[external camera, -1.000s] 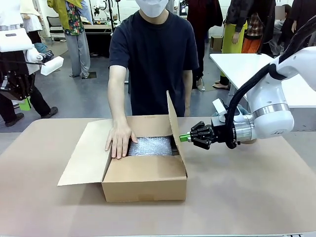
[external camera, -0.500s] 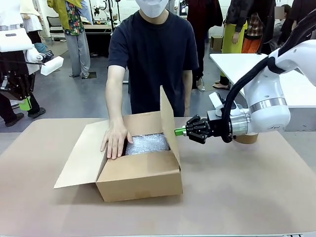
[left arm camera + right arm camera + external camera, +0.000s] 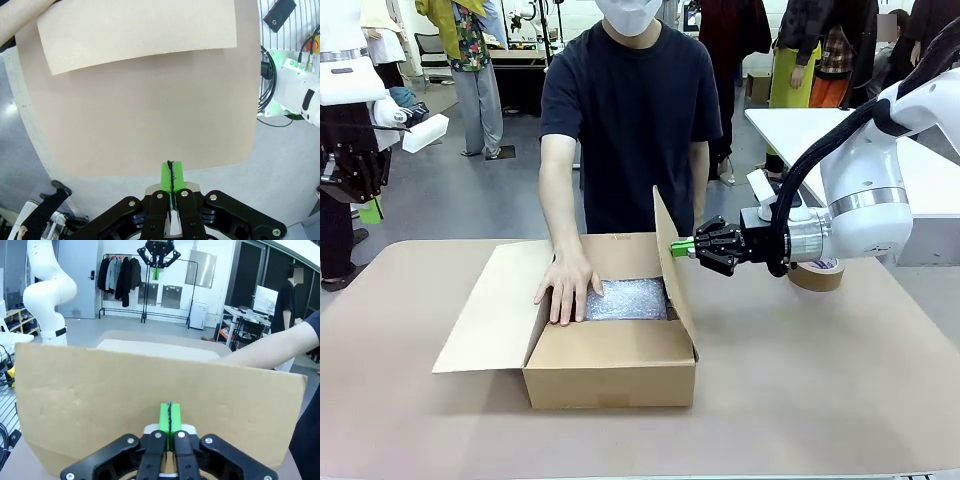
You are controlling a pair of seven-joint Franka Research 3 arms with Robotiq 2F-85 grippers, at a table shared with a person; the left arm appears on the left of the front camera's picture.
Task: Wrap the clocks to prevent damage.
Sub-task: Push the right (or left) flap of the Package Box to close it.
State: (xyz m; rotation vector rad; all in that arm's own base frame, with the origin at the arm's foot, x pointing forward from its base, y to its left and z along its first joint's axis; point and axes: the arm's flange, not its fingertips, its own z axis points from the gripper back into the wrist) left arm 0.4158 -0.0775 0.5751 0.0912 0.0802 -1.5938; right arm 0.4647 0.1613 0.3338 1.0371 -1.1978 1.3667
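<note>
Front view: an open brown cardboard box [image 3: 610,360] sits mid-tabletop [image 3: 820,400], a clear bubble-wrap bundle [image 3: 627,298] inside beside the person's hand [image 3: 568,290]. The right gripper [image 3: 677,250], jaws together, touches the box's upright right flap [image 3: 676,290]; a brown tape roll [image 3: 815,273] lies far right. Left wrist view: left gripper [image 3: 171,172], jaws together, above the tabletop.

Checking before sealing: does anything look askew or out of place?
Only the flaps: the box's right flap stands upright against the shut right claw, while the left flap lies splayed outward. Nothing spilled or damaged.
</note>
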